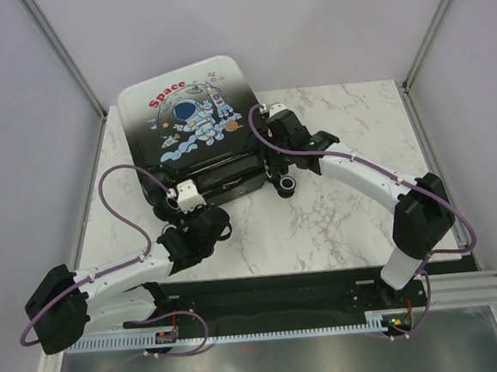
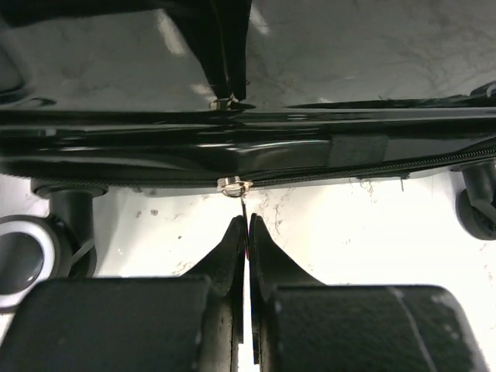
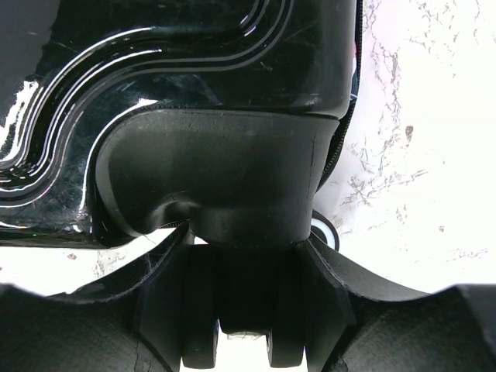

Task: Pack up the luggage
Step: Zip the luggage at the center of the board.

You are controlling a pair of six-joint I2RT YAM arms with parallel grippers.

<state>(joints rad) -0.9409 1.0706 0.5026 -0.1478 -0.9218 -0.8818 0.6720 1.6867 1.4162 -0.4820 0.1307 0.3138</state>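
The luggage [image 1: 187,113] lies flat at the back left of the table, its astronaut and "Space" shell facing up and its glossy black side towards the arms. My left gripper [image 1: 183,194] is at the middle of that near side. In the left wrist view it [image 2: 247,229] is shut on the thin pull tab hanging from a zipper slider [image 2: 235,184]. My right gripper [image 1: 275,168] is at the luggage's near right corner. In the right wrist view it [image 3: 244,248] is closed around a black double wheel [image 3: 244,310] under the shell [image 3: 194,70].
The marble table [image 1: 344,196] ends in white walls at the back and both sides. More luggage wheels show at the left [image 2: 23,260] and the right [image 2: 477,205] of the left wrist view. A black rail [image 1: 275,300] runs along the near edge.
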